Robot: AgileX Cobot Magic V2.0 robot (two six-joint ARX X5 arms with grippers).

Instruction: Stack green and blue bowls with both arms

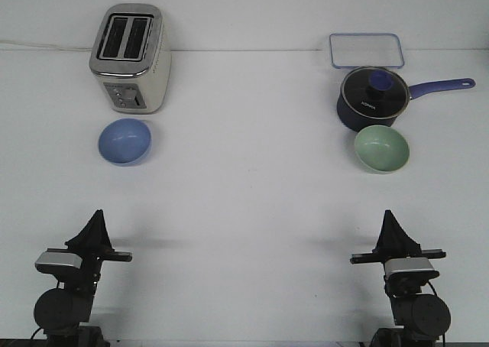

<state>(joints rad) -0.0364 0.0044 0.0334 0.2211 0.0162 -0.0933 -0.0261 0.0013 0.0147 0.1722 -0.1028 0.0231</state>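
Both arm bases [65, 316] cut by bottom edge (jaws' gap unreadable).

The blue bowl [124, 142] is sitting upright and empty on the left. The green bowl [381, 148] is sitting upright and empty on the right, well apart from it, both unstacked.

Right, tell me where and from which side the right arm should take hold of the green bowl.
Probably the near rim of the green bowl, one finger inside and one outside. It sits upright and open, so the thin rim is the only edge to pinch. Come from the robot's side: the saucepan sits close behind it and blocks the far rim. The right hand lies almost straight in front of the bowl.
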